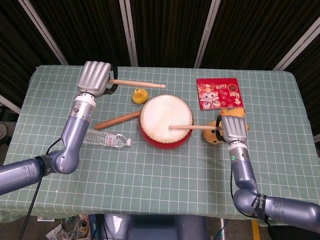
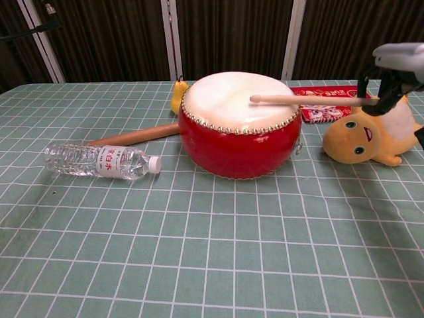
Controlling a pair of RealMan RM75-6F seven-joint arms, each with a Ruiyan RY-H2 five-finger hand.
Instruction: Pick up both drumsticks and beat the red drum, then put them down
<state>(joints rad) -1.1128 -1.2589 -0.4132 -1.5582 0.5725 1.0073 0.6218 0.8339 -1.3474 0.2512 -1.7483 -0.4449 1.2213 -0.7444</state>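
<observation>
A: Where's the round red drum with the pale skin head (image 1: 166,121)?

B: Mid worktop (image 1: 150,180), on the green checked cloth, skin facing up. Chest view shows the stud row round its rim.

A: Right hand (image 1: 232,129)?

B: Fingers (image 1: 223,130) wrapped round a light wooden drumstick (image 1: 192,127). Long axis runs roughly level, left-right. Tip points toward the robot's left, sitting over the skin right of its centre. Chest view puts the tip on or just above the skin; can't tell which.

A: Left hand (image 1: 94,78)?

B: Curled tight on a second light wooden drumstick (image 1: 136,83), off the back-left of the drum. That stick also lies near level, tip pointing right, ending behind the drum's back rim, clear of the skin.

A: Anything else?

B: Brown wooden rod (image 1: 117,119) flat on the cloth, angled, one end at the drum's left side. Clear plastic water bottle (image 1: 106,138) on its side near it, cap toward the drum. Small yellow pear-shaped toy (image 1: 139,95) behind the drum. Yellow plush animal (image 2: 374,136) just right of the drum, partly behind the right hand. Red printed card (image 1: 218,93) at back right.
</observation>
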